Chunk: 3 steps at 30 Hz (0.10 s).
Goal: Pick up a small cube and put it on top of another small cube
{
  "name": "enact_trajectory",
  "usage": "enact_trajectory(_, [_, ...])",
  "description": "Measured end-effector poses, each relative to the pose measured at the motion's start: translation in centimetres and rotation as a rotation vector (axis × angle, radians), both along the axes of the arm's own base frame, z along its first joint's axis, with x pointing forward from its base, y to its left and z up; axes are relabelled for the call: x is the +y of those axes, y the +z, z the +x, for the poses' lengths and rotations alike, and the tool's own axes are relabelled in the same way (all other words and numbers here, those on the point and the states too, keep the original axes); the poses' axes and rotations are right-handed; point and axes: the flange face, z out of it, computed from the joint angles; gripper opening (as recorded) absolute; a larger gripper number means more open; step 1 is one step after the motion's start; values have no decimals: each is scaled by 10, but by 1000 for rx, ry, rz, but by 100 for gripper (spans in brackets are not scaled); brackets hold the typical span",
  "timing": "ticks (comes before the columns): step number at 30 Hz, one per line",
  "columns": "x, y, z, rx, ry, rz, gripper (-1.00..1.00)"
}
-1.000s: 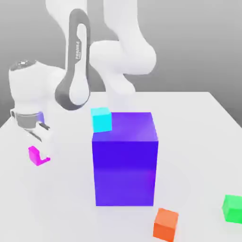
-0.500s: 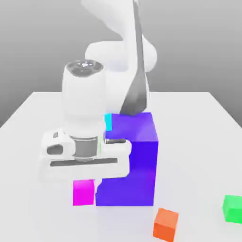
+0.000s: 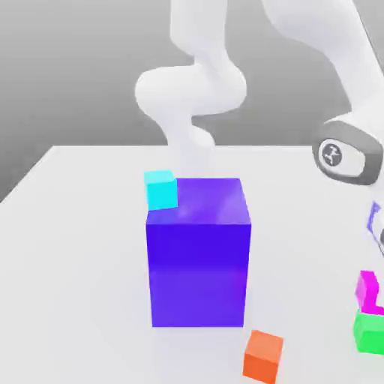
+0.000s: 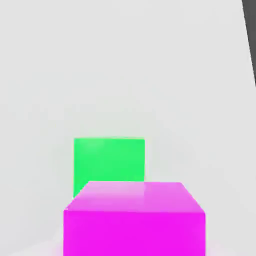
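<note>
The small magenta-pink cube hangs at the exterior view's right edge, just above the small green cube, which rests on the white table. My gripper is shut on the magenta cube and is mostly cut off by the picture's edge. In the hand view the magenta cube sits close to the camera. The green cube lies beyond it on the table, partly covered by it and offset a little.
A big blue-violet block stands mid-table with a small cyan cube on top of it, at its left edge. A small orange cube lies near the front, left of the green one. The arm's white links rise at the back.
The arm has swung from the exterior view's left, across the front of the big block, to the right edge, carrying the magenta cube to just above the green cube.
</note>
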Motion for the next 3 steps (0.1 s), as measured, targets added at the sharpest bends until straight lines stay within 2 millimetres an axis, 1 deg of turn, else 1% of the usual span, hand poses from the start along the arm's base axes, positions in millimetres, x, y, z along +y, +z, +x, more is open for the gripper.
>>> enact_trajectory(3, [0,0,0,0,0,0,100])
